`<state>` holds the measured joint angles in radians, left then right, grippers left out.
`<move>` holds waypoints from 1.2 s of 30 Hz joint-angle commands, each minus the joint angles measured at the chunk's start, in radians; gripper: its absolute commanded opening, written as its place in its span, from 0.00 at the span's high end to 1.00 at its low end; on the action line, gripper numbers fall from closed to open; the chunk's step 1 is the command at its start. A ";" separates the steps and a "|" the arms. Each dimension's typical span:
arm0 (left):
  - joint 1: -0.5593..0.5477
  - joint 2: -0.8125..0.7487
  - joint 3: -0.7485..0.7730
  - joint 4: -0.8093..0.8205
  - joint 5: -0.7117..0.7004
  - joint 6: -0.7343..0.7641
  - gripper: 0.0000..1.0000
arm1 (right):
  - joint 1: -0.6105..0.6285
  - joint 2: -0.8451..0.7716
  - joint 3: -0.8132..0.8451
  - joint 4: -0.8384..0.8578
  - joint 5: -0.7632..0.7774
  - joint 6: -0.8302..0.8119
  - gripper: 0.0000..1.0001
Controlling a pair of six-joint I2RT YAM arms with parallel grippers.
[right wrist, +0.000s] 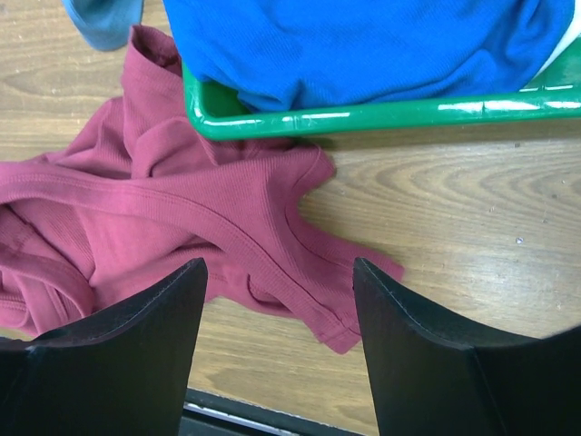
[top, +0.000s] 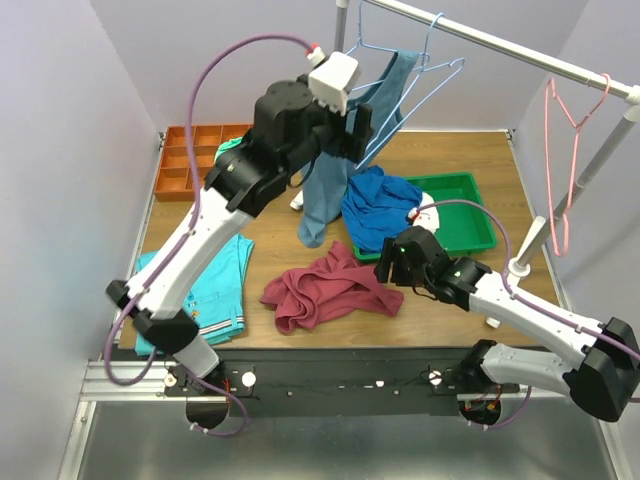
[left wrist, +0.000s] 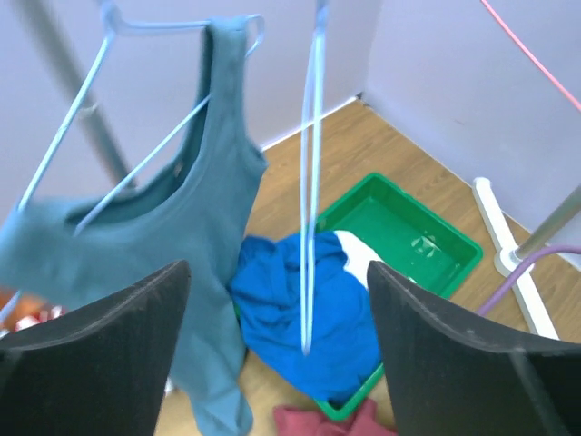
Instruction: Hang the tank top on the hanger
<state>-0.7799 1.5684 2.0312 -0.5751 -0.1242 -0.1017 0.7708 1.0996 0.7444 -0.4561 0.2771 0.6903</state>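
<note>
The maroon tank top [top: 330,285] lies crumpled on the wooden table [top: 480,150], just beside the near-left corner of a green tray [right wrist: 363,116] heaped with a bright blue garment [top: 375,205]. The right gripper [right wrist: 277,272] hovers low over the top's right-hand edge, its fingers spread and holding nothing (one strap and an armhole show between them). Up at the rail [top: 500,45], the left gripper [left wrist: 277,282] stands with jaws wide apart, the bare light-blue hanger [left wrist: 313,182] hanging edge-on in the gap, touching neither finger as far as the wrist view shows. Beside it a twin hanger carries a slate-blue top [left wrist: 209,209]; a pink hanger [top: 560,150] hangs well apart, farther right along the rail
</note>
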 commanded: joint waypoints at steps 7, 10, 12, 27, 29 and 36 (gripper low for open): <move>0.033 0.275 0.325 -0.068 0.278 0.109 0.17 | -0.001 -0.050 -0.025 0.007 -0.035 0.000 0.27; 0.033 0.323 0.331 -0.037 0.226 0.112 0.19 | -0.001 -0.063 -0.023 0.000 -0.038 0.005 0.27; 0.033 0.355 0.333 -0.013 0.201 0.114 0.19 | -0.001 -0.076 -0.028 -0.001 -0.042 0.008 0.27; 0.031 0.375 0.227 0.103 0.106 0.077 0.68 | 0.001 -0.106 -0.063 -0.006 -0.041 0.029 0.27; 0.033 0.366 0.230 0.109 0.091 0.091 0.79 | -0.001 -0.104 -0.065 -0.004 -0.041 0.031 0.27; 0.033 0.337 0.258 0.141 0.049 0.097 1.00 | -0.001 -0.113 -0.062 -0.013 -0.036 0.032 0.27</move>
<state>-0.7475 1.9800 2.2604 -0.5030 -0.0246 -0.0143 0.7708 1.0073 0.6949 -0.4587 0.2451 0.7082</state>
